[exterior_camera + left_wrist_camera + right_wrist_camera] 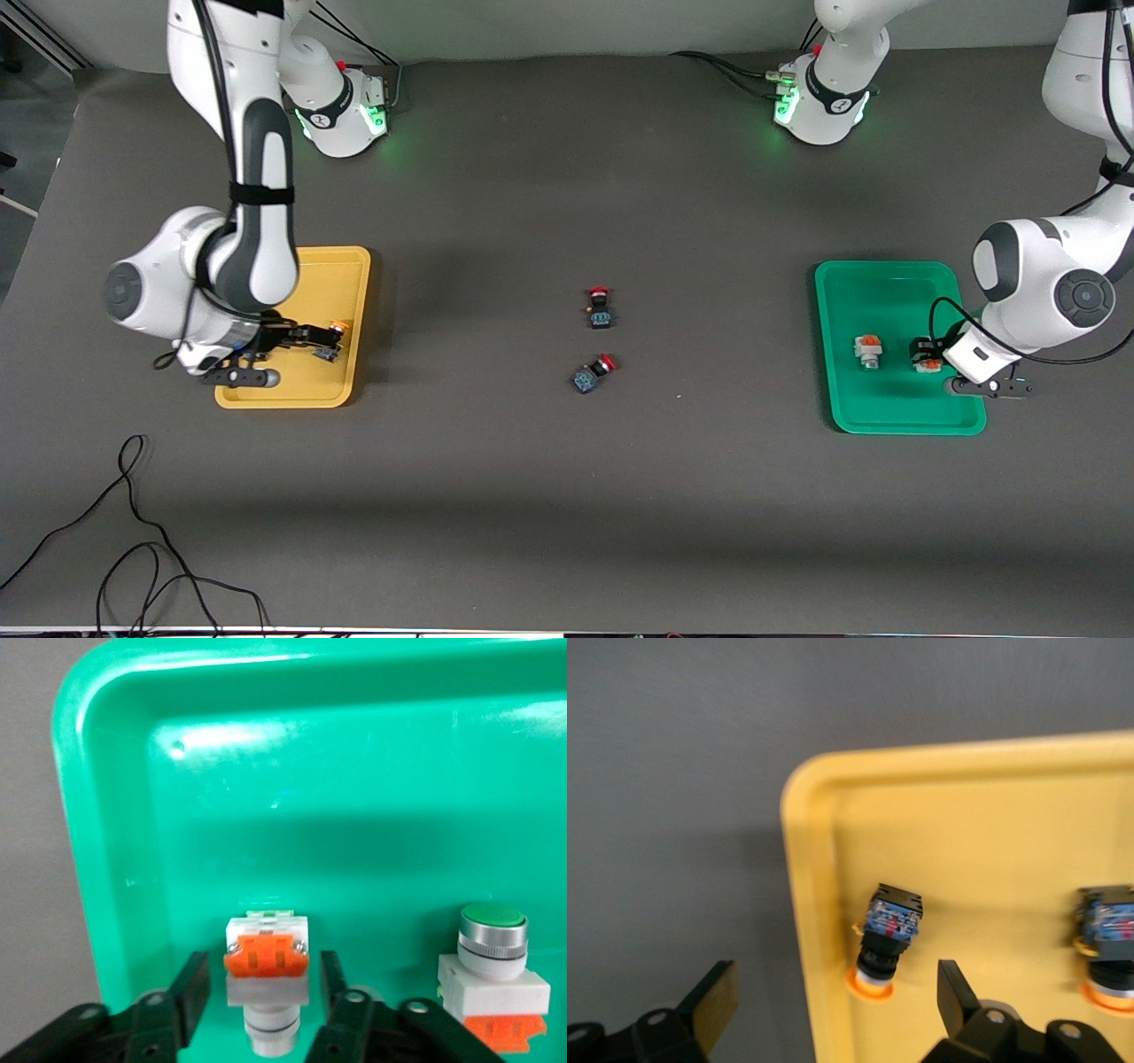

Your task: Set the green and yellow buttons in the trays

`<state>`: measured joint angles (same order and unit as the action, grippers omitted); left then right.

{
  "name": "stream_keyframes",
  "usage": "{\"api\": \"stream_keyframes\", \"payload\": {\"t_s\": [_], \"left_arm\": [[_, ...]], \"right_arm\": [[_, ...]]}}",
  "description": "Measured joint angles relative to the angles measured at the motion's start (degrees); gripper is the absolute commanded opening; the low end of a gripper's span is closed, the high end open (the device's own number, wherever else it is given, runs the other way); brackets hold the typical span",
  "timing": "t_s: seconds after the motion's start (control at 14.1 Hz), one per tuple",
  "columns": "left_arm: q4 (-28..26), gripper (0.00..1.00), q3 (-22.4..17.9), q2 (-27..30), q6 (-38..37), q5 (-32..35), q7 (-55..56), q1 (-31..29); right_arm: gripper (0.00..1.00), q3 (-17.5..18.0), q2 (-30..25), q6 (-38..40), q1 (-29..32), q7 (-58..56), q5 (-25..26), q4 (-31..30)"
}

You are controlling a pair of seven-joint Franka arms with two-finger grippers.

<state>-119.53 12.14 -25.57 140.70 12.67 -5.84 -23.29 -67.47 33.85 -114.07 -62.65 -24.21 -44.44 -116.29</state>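
Observation:
The mustard yellow tray (350,266) lies at the right arm's end of the table and holds two yellow-capped buttons (888,935) (1109,943), both on their sides. My right gripper (834,983) hangs well above that tray's rim, wide open, with one button (337,329) below its fingers and untouched. The green tray (886,283) lies at the left arm's end. One green-capped button (493,974) lies on its side in it. Another (266,961) lies on its side between the fingers of my left gripper (264,970), which is open with a gap on each side.
Two red-capped switches (600,308) (592,373) lie on the dark mat midway between the trays. A loose black cable (133,532) curls near the front edge at the right arm's end. Both arm bases (341,106) (819,97) stand along the back.

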Motion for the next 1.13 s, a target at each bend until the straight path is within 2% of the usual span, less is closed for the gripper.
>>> {"api": "stream_keyframes", "payload": {"t_s": [0.14,0.28,0.5,0.71,0.92,1.13], "left_arm": [[2.4,1.00,0.2,1.7,-6.1,0.1,-0.4,0.0],[6.6,1.00,0.5,4.6,-15.9,0.1,-1.7,0.0],[12.6,1.00,0.9,10.8,-29.2,-0.5,-4.0,0.1],[14.0,1.00,1.2,18.4,-37.1,-6.4,-6.8,0.1],[14.1,1.00,1.5,25.9,-44.0,-10.1,-7.3,0.4],[15.3,1.00,1.6,30.2,-47.9,-13.4,-6.4,2.8]], "right_arm": [[1.00,-3.4,-0.8,7.2,-0.2,0.0,1.5,5.7],[1.00,-6.6,-1.3,14.2,-0.2,-0.3,3.6,11.5],[1.00,-9.2,-2.0,22.3,-0.2,-0.4,8.6,21.2],[1.00,-11.3,-2.3,29.0,-0.3,-0.4,9.5,27.5],[1.00,-11.2,-5.1,29.9,0.1,-0.4,13.8,29.0],[1.00,-6.7,-9.7,30.0,3.1,0.8,18.1,29.3]]}}
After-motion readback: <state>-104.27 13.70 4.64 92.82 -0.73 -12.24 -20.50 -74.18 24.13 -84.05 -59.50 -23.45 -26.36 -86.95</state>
